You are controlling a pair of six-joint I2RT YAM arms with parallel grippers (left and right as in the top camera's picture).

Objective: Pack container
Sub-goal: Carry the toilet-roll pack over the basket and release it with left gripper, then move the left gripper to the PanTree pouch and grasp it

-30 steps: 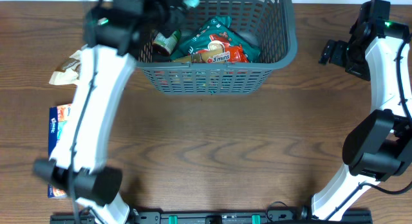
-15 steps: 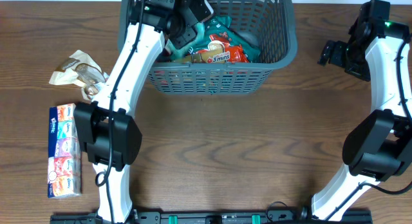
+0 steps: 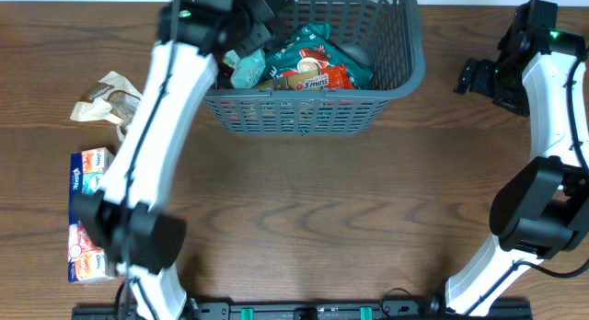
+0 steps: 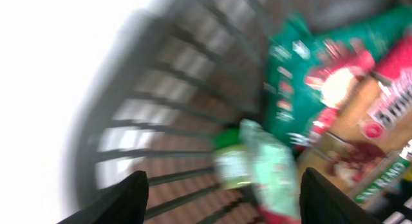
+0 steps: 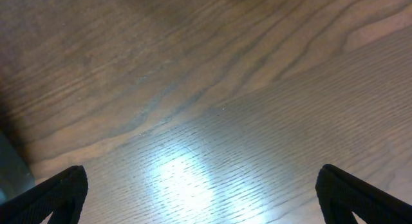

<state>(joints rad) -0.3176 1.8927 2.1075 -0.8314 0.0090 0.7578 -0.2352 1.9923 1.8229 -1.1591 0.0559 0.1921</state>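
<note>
The container (image 3: 294, 113), a dark grey slotted basket, stands at the table's far middle. It holds a green pouch (image 3: 302, 42), a red snack packet (image 3: 317, 78) and a mint-green packet (image 3: 247, 70). My left gripper (image 3: 254, 37) hovers over the basket's left part. Its jaws are open, and the mint-green packet (image 4: 264, 169) lies loose below them beside the lattice wall (image 4: 167, 121), blurred. My right gripper (image 3: 474, 76) is open over bare wood to the right of the basket, and nothing lies between its fingers (image 5: 61, 192).
A crumpled beige wrapper (image 3: 109, 97) lies left of the basket. A multi-pack of tissues (image 3: 87, 187) lies at the table's left edge, partly under my left arm. Bare wood stretches in front of the basket.
My left gripper has gone from shut to open and let the mint-green packet drop into the basket. The left arm has come down a little over the basket. The right arm has not moved.
</note>
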